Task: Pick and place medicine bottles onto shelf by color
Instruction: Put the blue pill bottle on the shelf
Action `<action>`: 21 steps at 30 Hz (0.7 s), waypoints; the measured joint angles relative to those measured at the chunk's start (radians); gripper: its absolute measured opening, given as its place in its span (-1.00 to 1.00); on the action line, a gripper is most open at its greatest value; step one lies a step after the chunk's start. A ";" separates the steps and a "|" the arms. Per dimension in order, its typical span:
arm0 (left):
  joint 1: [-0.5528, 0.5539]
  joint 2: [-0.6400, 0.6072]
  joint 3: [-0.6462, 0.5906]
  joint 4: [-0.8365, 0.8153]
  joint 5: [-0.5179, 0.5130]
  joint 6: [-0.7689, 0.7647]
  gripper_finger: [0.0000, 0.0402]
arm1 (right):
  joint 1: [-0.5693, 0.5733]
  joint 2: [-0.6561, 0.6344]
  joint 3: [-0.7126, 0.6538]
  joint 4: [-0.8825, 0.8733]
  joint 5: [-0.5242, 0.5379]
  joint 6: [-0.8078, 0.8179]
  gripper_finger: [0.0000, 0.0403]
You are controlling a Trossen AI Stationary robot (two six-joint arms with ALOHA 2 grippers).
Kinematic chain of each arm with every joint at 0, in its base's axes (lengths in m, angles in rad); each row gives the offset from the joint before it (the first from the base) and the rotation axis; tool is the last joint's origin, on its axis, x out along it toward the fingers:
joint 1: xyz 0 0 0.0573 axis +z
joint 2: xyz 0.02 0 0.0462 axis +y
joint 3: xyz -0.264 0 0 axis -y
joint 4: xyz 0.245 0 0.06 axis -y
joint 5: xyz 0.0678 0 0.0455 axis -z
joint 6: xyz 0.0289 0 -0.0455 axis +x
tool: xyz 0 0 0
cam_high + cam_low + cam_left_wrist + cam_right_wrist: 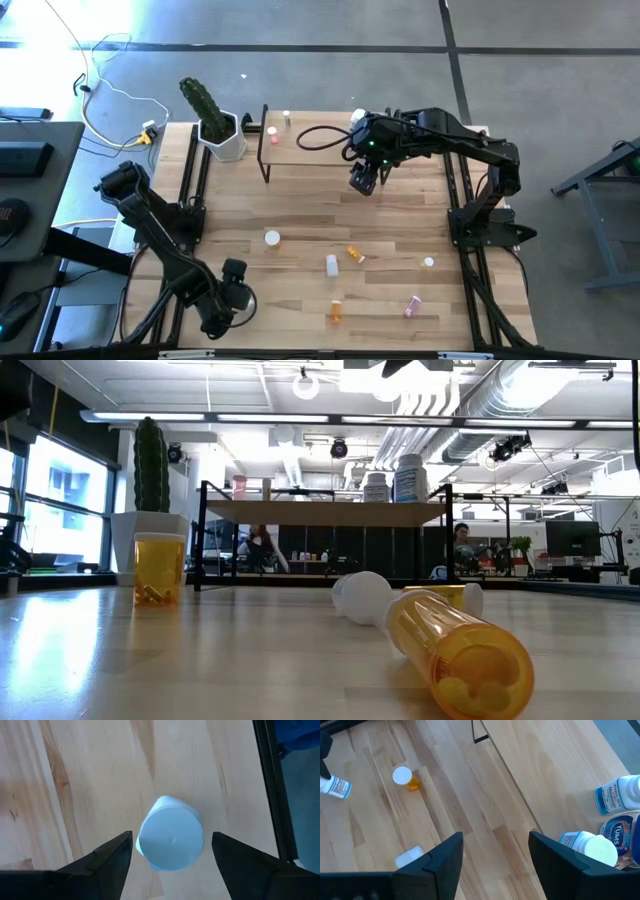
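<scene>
Left tool astride white-capped bottle

"TUMS" on a blue-labelled bottle; "Melatonin" on the white bottle beside it.

Table: light wood planks, visible grain, smooth with a faint sheen in the low view. Shelf: same pale wood board on thin black metal legs, matt. Orange bottles: translucent amber plastic, glossy, pills visible inside. White bottle under the left wrist camera: smooth opaque plastic cap, satin. Labelled bottles: white plastic with printed paper labels. Fingers: dark matt plastic. Cactus pot: white, smooth.
</scene>
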State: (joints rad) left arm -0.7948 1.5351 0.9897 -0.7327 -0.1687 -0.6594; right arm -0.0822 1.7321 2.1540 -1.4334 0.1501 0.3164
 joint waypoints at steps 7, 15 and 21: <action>0.000 0.007 0.000 0.001 -0.004 -0.001 0.17 | 0.000 0.000 0.000 0.000 0.000 0.000 0.07; 0.003 0.007 0.000 0.003 -0.019 0.027 -0.16 | 0.000 0.000 0.000 0.000 0.000 0.005 0.07; 0.003 0.007 0.000 0.004 -0.019 0.024 -0.19 | 0.000 0.000 -0.001 0.000 0.000 0.024 0.07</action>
State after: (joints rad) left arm -0.7921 1.5419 0.9897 -0.7292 -0.1875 -0.6358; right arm -0.0826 1.7321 2.1532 -1.4330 0.1505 0.3404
